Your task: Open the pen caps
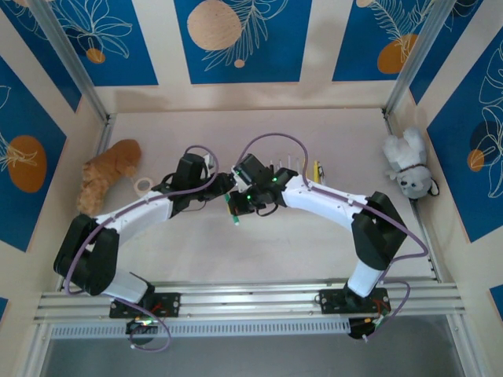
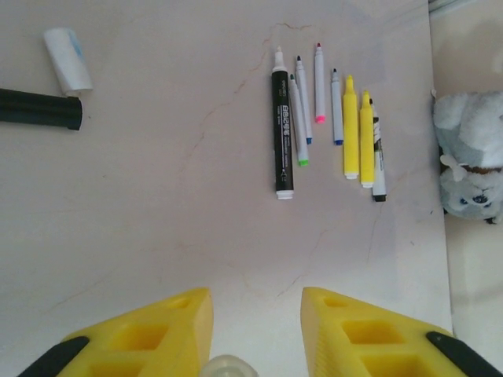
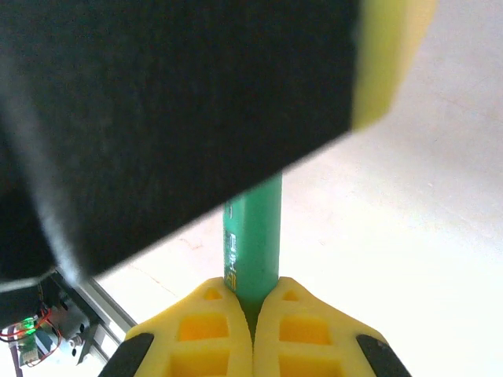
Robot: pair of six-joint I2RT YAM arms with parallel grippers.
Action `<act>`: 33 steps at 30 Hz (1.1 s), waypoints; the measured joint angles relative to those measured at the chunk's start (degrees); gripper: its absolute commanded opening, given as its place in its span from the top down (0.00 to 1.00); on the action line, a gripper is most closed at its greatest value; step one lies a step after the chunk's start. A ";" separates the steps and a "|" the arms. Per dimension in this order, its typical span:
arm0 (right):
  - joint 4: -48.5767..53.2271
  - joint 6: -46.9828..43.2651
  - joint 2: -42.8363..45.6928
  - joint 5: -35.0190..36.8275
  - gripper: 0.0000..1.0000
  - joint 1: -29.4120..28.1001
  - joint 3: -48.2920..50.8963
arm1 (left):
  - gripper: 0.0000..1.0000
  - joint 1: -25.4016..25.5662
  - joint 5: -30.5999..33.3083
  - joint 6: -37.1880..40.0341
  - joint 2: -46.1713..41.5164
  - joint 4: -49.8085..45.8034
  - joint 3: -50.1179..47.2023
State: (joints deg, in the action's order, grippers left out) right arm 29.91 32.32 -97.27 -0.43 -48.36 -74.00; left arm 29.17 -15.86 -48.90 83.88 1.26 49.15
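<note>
A row of pens (image 2: 350,133) is laid aside on the table (image 2: 118,236), tips bared, well clear of the work. Above it the green pen (image 3: 253,236) is clamped tight by the right gripper (image 3: 253,302), braced for the pull. The left gripper (image 2: 256,302) is set over its far end, jaws partly apart, with a pale tip (image 2: 228,366) seen between them. The cap is not gripped yet.

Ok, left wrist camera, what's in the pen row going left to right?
black marker, green-ended pen, blue-ended pen, pink-ended pen, second blue-ended pen, yellow marker, second yellow marker, black-ended pen
</note>
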 measured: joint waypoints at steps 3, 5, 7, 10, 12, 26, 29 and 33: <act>-0.02 0.50 0.44 0.02 1.00 0.11 0.00 | 0.89 0.02 -0.09 -0.70 0.26 0.90 0.02; -0.09 0.83 0.44 0.17 1.00 0.20 0.00 | 0.96 0.17 -0.13 -0.63 0.31 1.40 0.09; -0.11 0.87 0.44 0.15 1.00 0.39 0.00 | 1.00 0.17 -0.13 -0.90 0.31 1.75 0.09; -0.24 1.03 0.44 0.11 0.81 0.39 0.00 | 1.00 0.17 -0.15 -0.92 0.31 2.19 0.09; -0.46 1.22 0.42 -0.11 0.64 0.39 0.00 | 1.00 0.20 -0.28 -0.92 0.31 2.54 0.09; -2.99 1.97 -1.51 -1.53 0.76 0.26 -0.02 | 1.00 0.48 -0.22 -1.38 0.31 2.82 0.09; -3.19 2.36 -2.32 -1.31 1.00 0.13 -0.02 | 1.00 0.48 0.26 -1.38 0.31 2.32 0.09; -4.15 2.60 -2.29 -1.07 1.00 -0.17 0.68 | 1.00 0.46 0.98 -0.90 0.31 1.25 0.13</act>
State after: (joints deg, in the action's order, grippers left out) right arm 25.76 34.92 -99.57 -1.50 -48.53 -73.32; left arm 29.63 -14.87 -49.80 84.18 2.50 49.28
